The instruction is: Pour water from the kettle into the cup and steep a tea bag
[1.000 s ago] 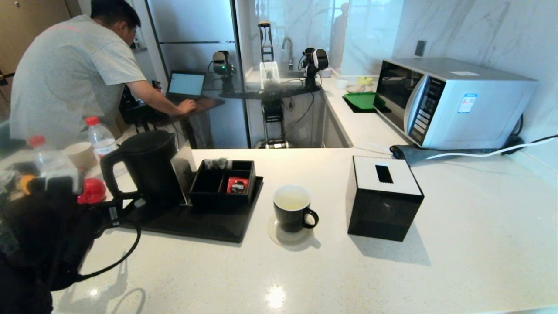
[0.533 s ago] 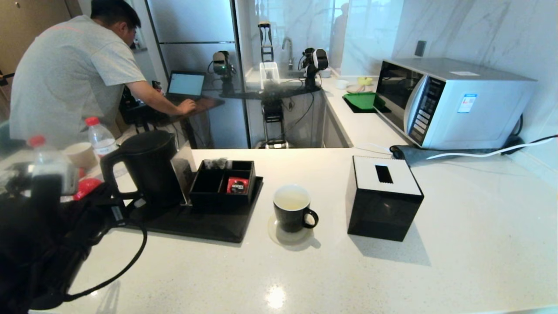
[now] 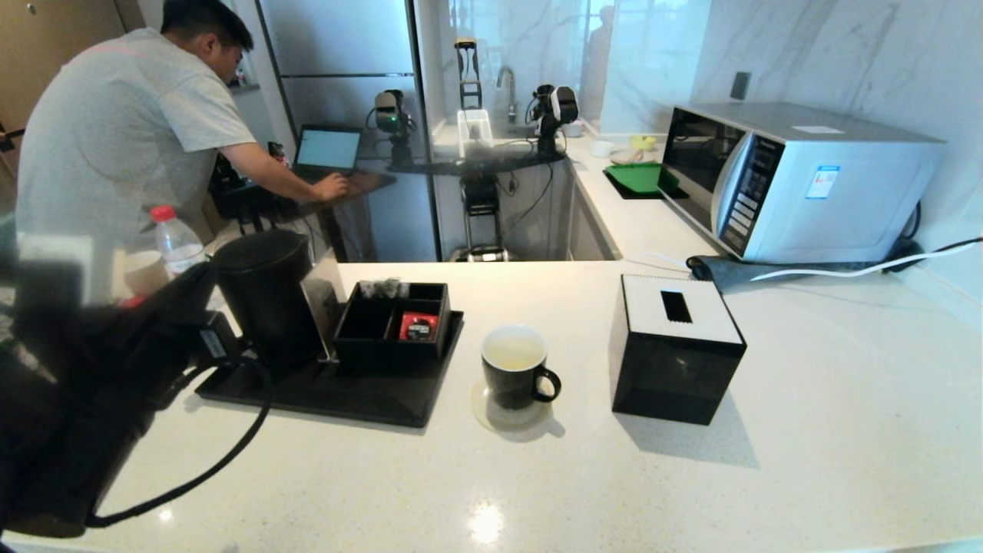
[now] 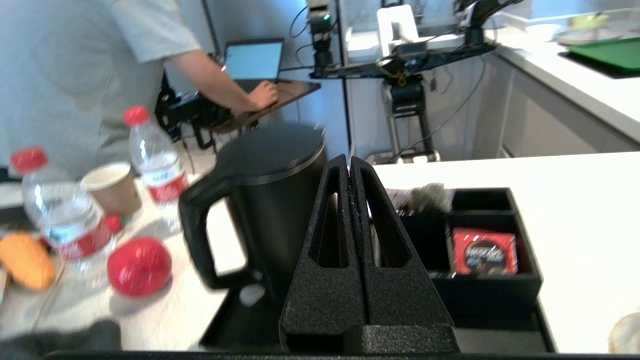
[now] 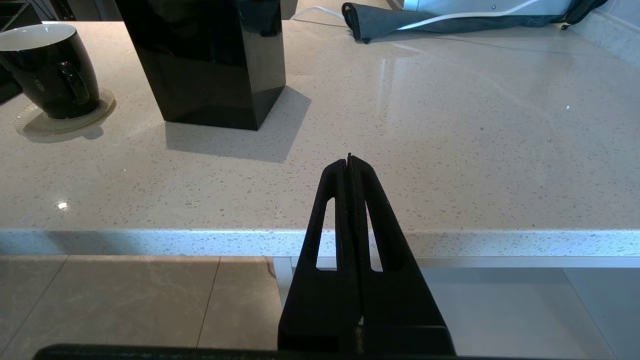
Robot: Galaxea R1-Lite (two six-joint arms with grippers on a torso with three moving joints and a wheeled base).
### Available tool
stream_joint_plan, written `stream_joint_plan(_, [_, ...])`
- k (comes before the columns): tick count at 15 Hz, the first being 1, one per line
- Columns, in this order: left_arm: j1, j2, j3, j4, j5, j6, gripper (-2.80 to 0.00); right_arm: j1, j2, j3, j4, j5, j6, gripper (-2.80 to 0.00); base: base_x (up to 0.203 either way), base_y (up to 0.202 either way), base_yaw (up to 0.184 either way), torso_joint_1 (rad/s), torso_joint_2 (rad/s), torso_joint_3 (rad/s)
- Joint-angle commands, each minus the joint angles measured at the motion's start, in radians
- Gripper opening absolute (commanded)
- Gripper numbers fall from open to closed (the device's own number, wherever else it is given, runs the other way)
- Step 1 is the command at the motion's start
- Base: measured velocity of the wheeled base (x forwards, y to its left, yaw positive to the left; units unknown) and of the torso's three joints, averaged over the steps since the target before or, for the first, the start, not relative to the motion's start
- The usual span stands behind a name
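We hold our left gripper point(image 4: 350, 165) pressed shut and empty beside the kettle point(image 4: 270, 200), whose upright loop handle point(image 4: 197, 235) faces our left arm (the nearer one); our right gripper point(image 5: 350, 162), also closed, hangs well apart from the kettle.

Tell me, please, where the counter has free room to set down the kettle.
Bare counter lies right of the tissue box, and along the front edge before the cup. The left end is crowded: kettle, black tray, bottle, left pincer.
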Motion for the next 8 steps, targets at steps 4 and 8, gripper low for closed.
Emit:
stream_joint_plan(4, [-0.04,-0.115,-0.339,0.558,-0.006,0.009,-2.8,0.0,0.001,0.0,0.0,0.0,0.0,-2.8,0.0,0.0,0.0,0.0,0.0,0.0])
stream_joint_plan(8, [-0.052,-0.068,-0.6,0.948,-0.014,0.004,-2.8,0.0,0.001,0.0,0.0,0.0,0.0,-2.8,0.0,0.0,0.0,0.0,0.0,0.0])
